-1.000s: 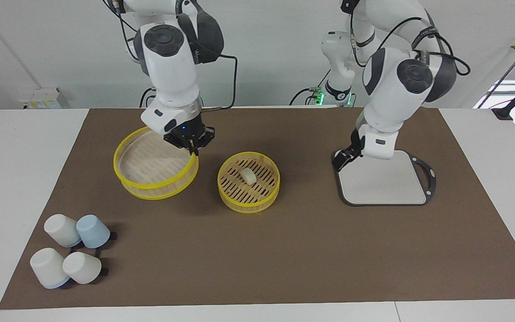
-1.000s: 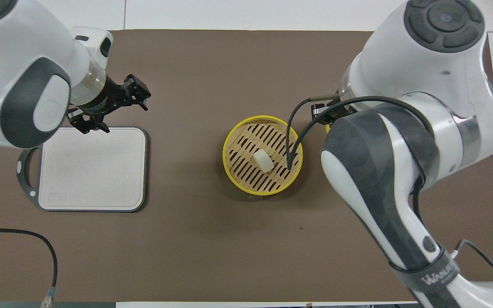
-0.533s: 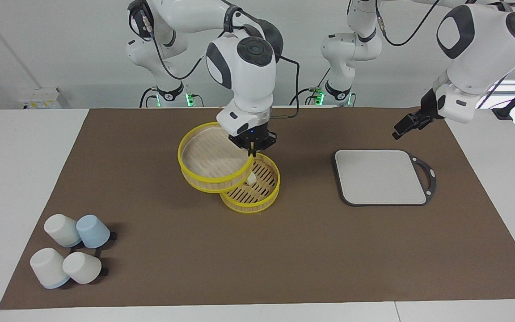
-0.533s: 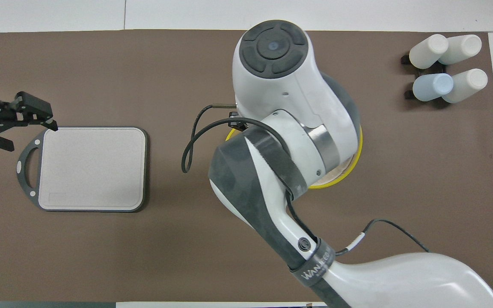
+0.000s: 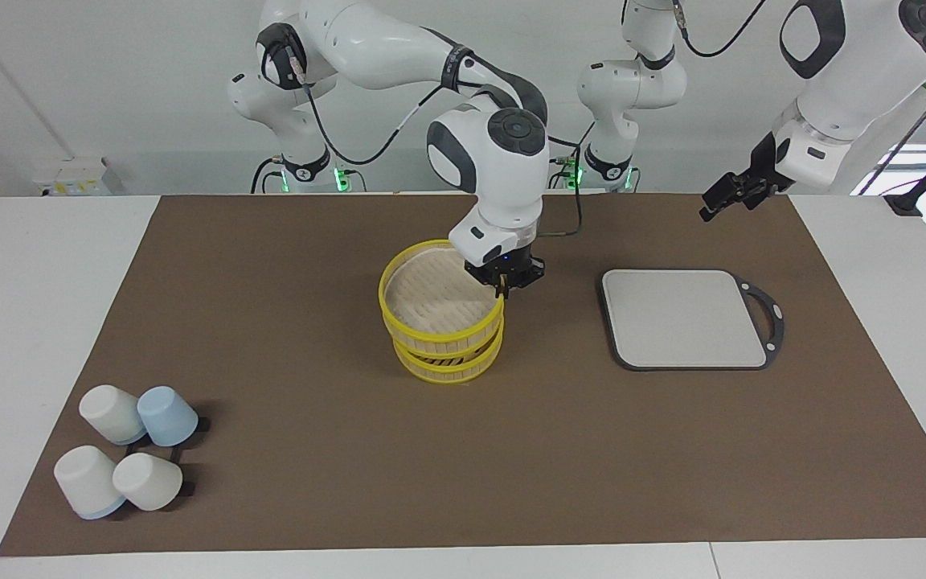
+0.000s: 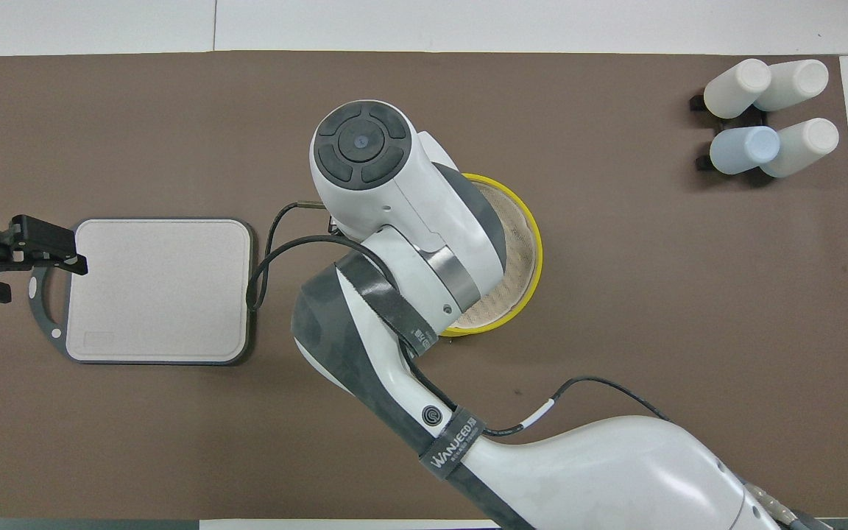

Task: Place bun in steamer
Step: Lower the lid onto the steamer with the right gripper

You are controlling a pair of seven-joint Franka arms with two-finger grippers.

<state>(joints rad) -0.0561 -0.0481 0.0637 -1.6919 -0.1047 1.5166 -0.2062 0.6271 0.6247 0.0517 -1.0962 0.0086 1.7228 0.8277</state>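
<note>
The right gripper (image 5: 502, 291) has its fingertips pinched tight on the yellow rim of the upper steamer tier (image 5: 440, 296), on the side toward the left arm's end of the table. That tier is a round basket with a bright yellow hoop top and bottom and pale beige sides and floor. It sits right over the lower tier (image 5: 448, 366), which looks the same, yellow rims and beige slatted wall, resting on the brown mat (image 5: 350, 450) about mid-table. The top one looks a touch tilted, and I honestly can't tell if it's fully seated on the lower one or just above it.

The bun isn't visible at all with the top tier covering the lower one.

From overhead the right arm's big white wrist covers most of the stack, so only a crescent of yellow rim and beige floor (image 6: 510, 243) peeks out.

The left gripper (image 5: 727, 198) waits up in the air with its fingers spread wide, holding nothing, over the mat's edge near the grey board (image 5: 684, 318). Four upturned cups (image 5: 127, 456), three white and one pale blue, sit at the right arm's end of the table, farther from the robots.
</note>
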